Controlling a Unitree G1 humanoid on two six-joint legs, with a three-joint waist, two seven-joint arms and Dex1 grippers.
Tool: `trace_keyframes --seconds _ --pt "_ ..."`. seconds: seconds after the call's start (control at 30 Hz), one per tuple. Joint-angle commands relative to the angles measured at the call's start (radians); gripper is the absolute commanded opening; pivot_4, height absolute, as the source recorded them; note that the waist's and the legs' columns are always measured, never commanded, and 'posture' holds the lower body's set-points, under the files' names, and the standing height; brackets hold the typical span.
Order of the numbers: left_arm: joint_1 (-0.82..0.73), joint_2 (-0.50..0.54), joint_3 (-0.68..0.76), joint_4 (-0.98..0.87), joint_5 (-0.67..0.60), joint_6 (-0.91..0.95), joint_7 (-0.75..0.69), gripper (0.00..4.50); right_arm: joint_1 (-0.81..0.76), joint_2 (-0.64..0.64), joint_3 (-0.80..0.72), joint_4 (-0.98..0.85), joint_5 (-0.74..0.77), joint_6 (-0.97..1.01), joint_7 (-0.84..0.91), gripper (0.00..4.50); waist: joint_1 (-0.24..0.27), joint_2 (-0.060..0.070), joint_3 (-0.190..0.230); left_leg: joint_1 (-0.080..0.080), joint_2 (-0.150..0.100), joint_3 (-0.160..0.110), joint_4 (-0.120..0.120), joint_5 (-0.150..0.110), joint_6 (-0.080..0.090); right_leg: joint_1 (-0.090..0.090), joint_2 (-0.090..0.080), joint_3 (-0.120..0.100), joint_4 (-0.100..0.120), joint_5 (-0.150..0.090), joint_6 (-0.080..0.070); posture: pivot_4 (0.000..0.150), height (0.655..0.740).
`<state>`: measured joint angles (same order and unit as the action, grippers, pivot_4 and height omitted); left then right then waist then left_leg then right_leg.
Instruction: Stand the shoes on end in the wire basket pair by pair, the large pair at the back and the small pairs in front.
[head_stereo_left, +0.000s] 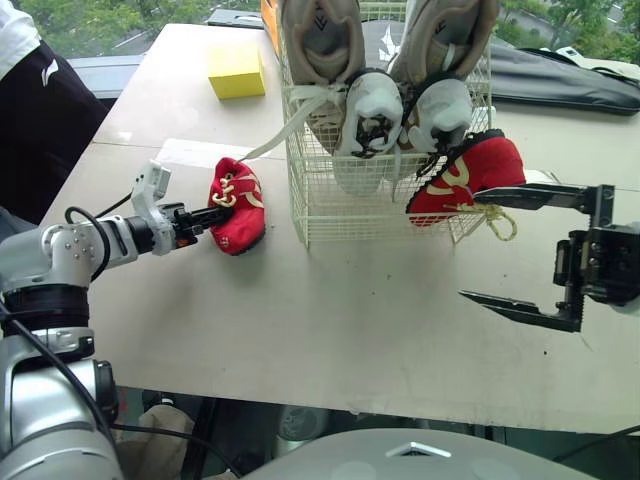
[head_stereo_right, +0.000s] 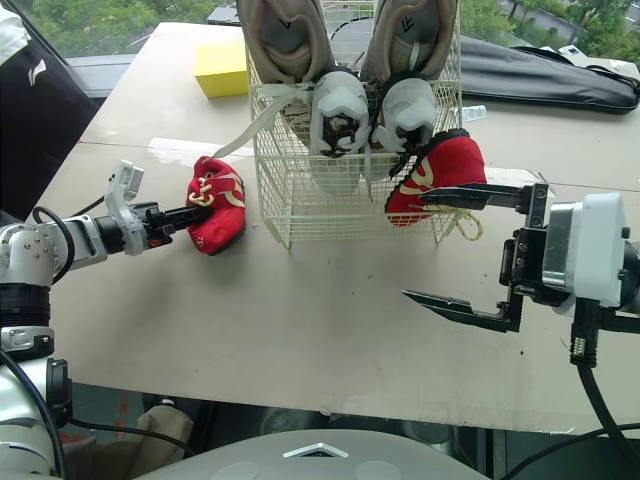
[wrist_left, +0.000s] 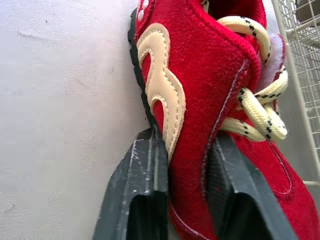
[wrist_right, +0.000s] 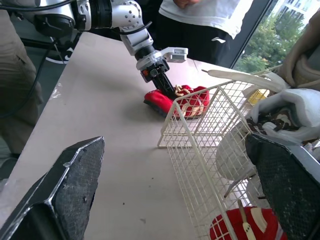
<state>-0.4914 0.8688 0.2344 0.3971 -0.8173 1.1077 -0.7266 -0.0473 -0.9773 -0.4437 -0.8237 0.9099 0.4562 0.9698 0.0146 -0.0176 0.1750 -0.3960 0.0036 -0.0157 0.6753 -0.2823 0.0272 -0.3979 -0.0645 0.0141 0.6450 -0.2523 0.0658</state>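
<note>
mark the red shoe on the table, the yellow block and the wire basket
red shoe on the table (head_stereo_left: 240, 212), left eye view, its red upper
yellow block (head_stereo_left: 236, 72), left eye view, top face
wire basket (head_stereo_left: 345, 215), left eye view, front wall

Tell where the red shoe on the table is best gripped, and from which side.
Its side wall beside the laces, from the robot's left: the red shoe presents that thin edge there, and the left gripper has its fingers astride it.

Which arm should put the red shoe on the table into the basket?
Left. The left pincer grips the red shoe on the table, right beside the wire basket. The right pincer is open and empty on the basket's other side.
</note>
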Motion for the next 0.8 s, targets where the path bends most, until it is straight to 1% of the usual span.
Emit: trace_keyframes --seconds 0.03,0.13,0.2,0.23,0.3,0.33,0.4,0.43,0.5,0.53,0.57,0.6,0.67,0.73,0.8 --pt "0.076 -0.009 0.114 -0.104 -0.062 0.049 -0.015 0.19 -0.004 0.009 -0.003 0.001 0.003 -0.016 -0.008 4.50 -0.003 -0.001 0.000 -0.001 0.000 0.000 0.000 0.000 -0.001 0.000 -0.002 0.000 0.000 0.000 0.000 0.150 0.7400" --pt "0.142 -0.033 0.273 -0.214 -0.138 0.074 0.035 0.18 -0.013 0.027 0.004 0.026 0.008 -0.018 -0.018 4.50 -0.005 -0.001 0.000 -0.001 0.001 0.000 0.000 0.001 -0.001 -0.001 -0.004 0.000 -0.001 0.000 0.000 0.150 0.7400" --pt "0.175 -0.065 0.379 -0.307 -0.190 0.084 0.102 0.18 -0.011 0.037 0.008 0.040 -0.002 -0.022 -0.019 4.50 -0.005 -0.002 0.001 -0.002 0.001 -0.001 0.000 0.001 -0.002 -0.002 -0.005 0.001 0.000 0.000 0.000 0.150 0.7400" --pt "0.186 -0.084 0.435 -0.357 -0.227 0.095 0.147 0.18 -0.010 0.044 0.009 0.047 -0.006 -0.024 -0.022 4.50 -0.004 -0.002 0.001 -0.003 0.001 -0.002 0.000 0.001 -0.002 -0.002 -0.005 0.002 0.000 0.000 0.000 0.150 0.7400" --pt "0.194 -0.128 0.554 -0.524 -0.332 0.091 0.267 0.18 0.001 0.062 0.000 0.069 -0.007 -0.024 -0.030 4.50 -0.001 -0.002 0.001 -0.003 0.001 -0.004 0.000 0.001 -0.002 -0.002 -0.006 0.001 0.000 0.000 0.000 0.150 0.7400" --pt "0.178 -0.148 0.598 -0.608 -0.413 0.079 0.350 0.18 0.014 0.075 -0.012 0.085 -0.006 -0.027 -0.029 4.50 0.001 -0.003 0.000 -0.004 0.001 -0.004 0.000 0.001 -0.002 -0.002 -0.006 0.000 0.000 0.000 0.000 0.150 0.7400" --pt "0.133 -0.181 0.603 -0.776 -0.531 0.015 0.460 0.18 0.045 0.084 -0.033 0.116 -0.025 -0.038 -0.003 4.50 0.006 -0.006 -0.001 -0.005 0.001 -0.006 0.001 0.001 -0.003 -0.002 -0.007 -0.001 0.000 0.000 0.000 0.150 0.7400" --pt "0.114 -0.195 0.575 -0.848 -0.551 -0.016 0.488 0.18 0.052 0.087 -0.040 0.132 -0.027 -0.041 0.005 4.50 0.009 -0.006 -0.001 -0.005 0.001 -0.007 0.002 0.001 -0.003 -0.001 -0.007 -0.002 -0.001 0.000 0.000 0.150 0.7400" --pt "0.093 -0.218 0.508 -0.956 -0.533 -0.081 0.520 0.18 0.063 0.086 -0.050 0.155 -0.030 -0.049 0.020 4.50 0.011 -0.006 -0.001 -0.006 0.000 -0.007 0.003 0.001 -0.003 -0.001 -0.008 -0.002 -0.001 0.000 0.000 0.150 0.7400" --pt "0.079 -0.235 0.450 -1.002 -0.451 -0.137 0.530 0.18 0.065 0.085 -0.049 0.166 -0.039 -0.058 0.030 4.50 0.010 -0.005 -0.002 -0.005 -0.001 -0.007 0.003 0.001 -0.003 0.000 -0.008 -0.001 -0.001 0.000 0.000 0.150 0.7400" --pt "0.072 -0.244 0.380 -1.044 -0.349 -0.206 0.515 0.18 0.063 0.085 -0.045 0.177 -0.048 -0.065 0.035 4.50 0.007 -0.003 -0.003 -0.003 -0.001 -0.006 0.003 0.001 -0.003 0.001 -0.008 0.000 -0.001 0.000 0.000 0.150 0.7400" --pt "0.071 -0.256 0.313 -1.079 -0.274 -0.263 0.492 0.18 0.061 0.086 -0.045 0.185 -0.049 -0.068 0.037 4.50 0.005 -0.003 -0.003 -0.002 -0.002 -0.005 0.003 0.001 -0.003 0.002 -0.007 0.001 -0.001 0.000 0.000 0.150 0.7400" --pt "0.097 -0.263 0.132 -1.105 -0.013 -0.459 0.424 0.18 0.065 0.087 -0.055 0.191 -0.044 -0.067 0.035 4.50 0.000 -0.003 -0.003 -0.002 -0.002 -0.005 0.003 0.002 -0.004 0.002 -0.004 0.001 0.001 0.000 0.000 0.150 0.7400" --pt "0.127 -0.282 -0.011 -1.074 0.215 -0.663 0.380 0.18 0.082 0.082 -0.067 0.186 -0.050 -0.068 0.038 4.50 -0.003 -0.002 -0.003 0.000 -0.001 -0.003 0.003 0.002 -0.004 0.001 0.002 0.001 0.001 0.000 -0.001 0.150 0.7400" --pt "0.150 -0.307 -0.102 -0.999 0.374 -0.853 0.339 0.18 0.090 0.078 -0.077 0.175 -0.044 -0.060 0.029 4.50 -0.003 -0.002 -0.003 0.001 -0.001 0.001 0.002 0.002 -0.004 0.001 0.003 0.003 0.002 0.000 -0.001 0.150 0.7400"
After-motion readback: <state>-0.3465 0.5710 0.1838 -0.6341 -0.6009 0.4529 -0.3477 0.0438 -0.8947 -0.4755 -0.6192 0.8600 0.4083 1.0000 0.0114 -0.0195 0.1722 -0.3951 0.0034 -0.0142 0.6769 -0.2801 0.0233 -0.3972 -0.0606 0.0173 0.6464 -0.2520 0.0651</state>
